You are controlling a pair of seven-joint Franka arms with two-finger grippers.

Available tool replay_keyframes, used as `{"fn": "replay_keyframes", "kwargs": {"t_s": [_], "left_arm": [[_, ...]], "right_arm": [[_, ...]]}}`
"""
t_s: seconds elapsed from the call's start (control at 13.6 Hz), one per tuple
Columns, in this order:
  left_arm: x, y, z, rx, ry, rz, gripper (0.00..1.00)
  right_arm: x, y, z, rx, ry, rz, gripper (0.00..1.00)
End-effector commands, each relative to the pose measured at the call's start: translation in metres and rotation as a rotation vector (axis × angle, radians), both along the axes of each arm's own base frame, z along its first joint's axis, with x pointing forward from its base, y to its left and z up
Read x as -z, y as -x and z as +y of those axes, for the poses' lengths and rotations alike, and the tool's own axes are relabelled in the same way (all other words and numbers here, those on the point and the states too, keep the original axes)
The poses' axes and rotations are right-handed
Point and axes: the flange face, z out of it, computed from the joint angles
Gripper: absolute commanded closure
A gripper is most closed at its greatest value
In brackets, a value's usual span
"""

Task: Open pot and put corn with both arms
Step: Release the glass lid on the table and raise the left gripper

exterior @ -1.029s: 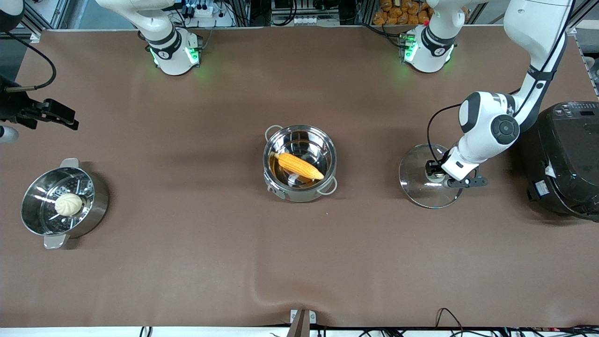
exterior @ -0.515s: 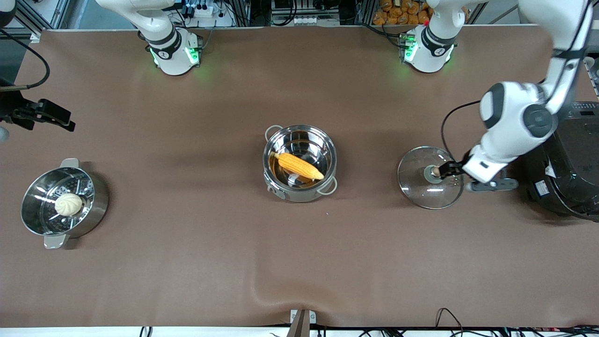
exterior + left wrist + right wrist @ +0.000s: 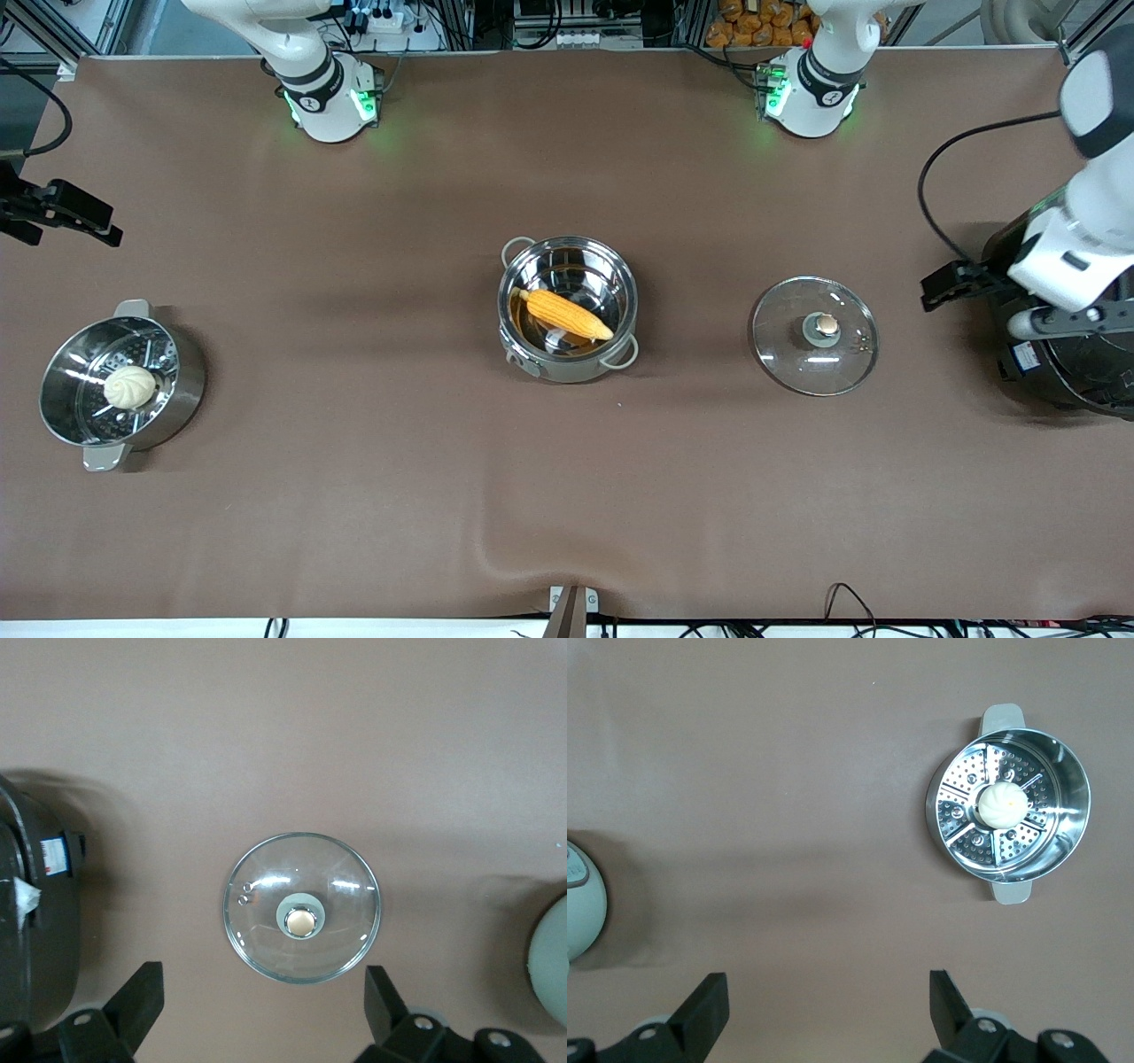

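At the table's middle you see the pot (image 3: 568,307), open, with the corn (image 3: 567,314) lying slantwise on its smooth bottom. Judge both steps done: the lid is off and the cob is in. Nothing of the task appears left but for the arms to clear away.

Largest to smallest, note these parts:

- Table (image 3: 567,496): a brown sheet, with a black rice cooker (image 3: 1076,354) at the left arm's end.
- Pot: shiny steel, round, with two pale loop handles, one on the rim's nearer side and one on its farther side. It stands well apart from everything else.
- Steamer pot (image 3: 120,394): at the right arm's end, holding a white bun (image 3: 130,387) on its slotted insert. It plays no part.
- Lid (image 3: 815,334): clear glass with a coppery knob, flat on the table between the pot and the rice cooker, knob up, touching neither.
- Corn: yellow-orange and tapered, its pale stub toward the pot's farther rim and its tip toward the nearer handle. It fits wholly inside, almost as long as the pot is wide.

You find the left gripper (image 3: 952,285) over the table beside the rice cooker, clear of the lid, fingers (image 3: 133,1005) spread wide and holding nothing. The right gripper (image 3: 75,213) hangs over the table's edge at the right arm's end, above the steamer pot, fingers (image 3: 704,1010) likewise apart and empty.
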Motion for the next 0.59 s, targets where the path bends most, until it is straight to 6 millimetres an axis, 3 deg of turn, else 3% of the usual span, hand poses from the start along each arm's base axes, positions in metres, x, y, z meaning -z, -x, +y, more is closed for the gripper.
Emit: {"fn": "replay_keyframes", "kwargs": {"t_s": [0.0,0.15,0.51], "left_arm": [[-0.037,0.015,-0.003,0.008,-0.018,0.008,0.00],[-0.055,0.025,-0.003,0.010,-0.026,-0.016,0.00],[-0.069,0.033,0.021,0.031,-0.009,-0.014,0.00]], "right_arm": [[-0.006,0.003,0.000,-0.012,-0.016,-0.011,0.00],[-0.004,0.002,-0.001,-0.010,-0.020,-0.015,0.00],[-0.004,0.000,-0.001,-0.008,-0.021,-0.034,0.00]]}}
